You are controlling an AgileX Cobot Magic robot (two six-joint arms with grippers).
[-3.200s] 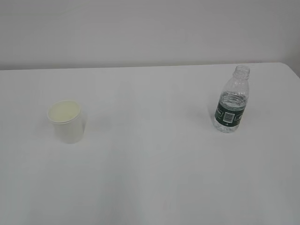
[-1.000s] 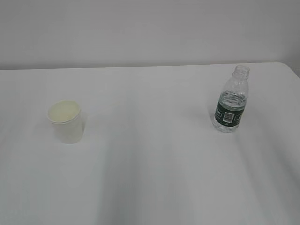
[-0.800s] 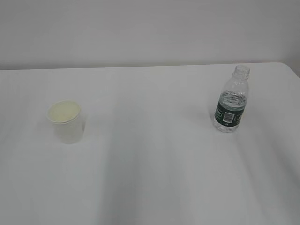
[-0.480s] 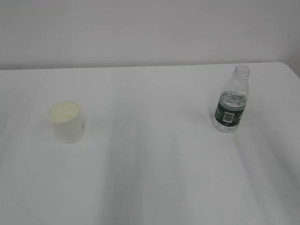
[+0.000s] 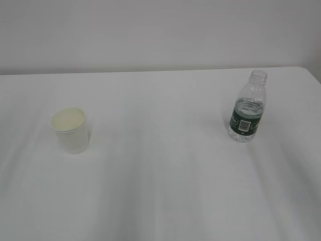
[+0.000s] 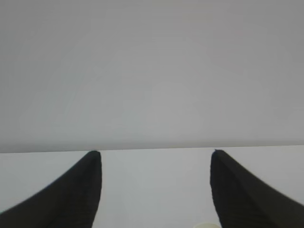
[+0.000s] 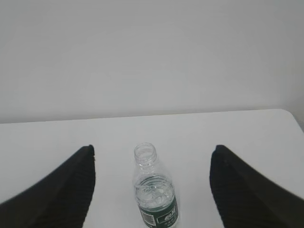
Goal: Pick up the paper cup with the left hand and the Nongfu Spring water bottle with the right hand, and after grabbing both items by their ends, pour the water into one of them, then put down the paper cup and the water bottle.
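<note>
Nongfu Spring water bottle (image 7: 154,190), uncapped and upright on the white table (image 5: 160,165), is framed between the spread, empty fingers of the right hand (image 7: 152,152). Well apart to the left, the paper cup (image 5: 71,130) is left untouched, and the left hand (image 6: 156,153) is held level over the table, parted wide and gripping nothing.

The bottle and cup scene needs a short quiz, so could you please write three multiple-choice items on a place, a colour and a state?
1. In the exterior view, where does the paper cup stand?
A. left of the bottle
B. right of the bottle
C. behind the bottle

2. What colour is the label on the Nongfu Spring water bottle?
A. red
B. dark green
C. yellow

3. How is the bottle's mouth?
A. capped
B. uncapped
C. covered by the cup

Answers: 1 A, the cup is on the table's left side; 2 B, a dark green band shows; 3 B, the neck is open.
</note>
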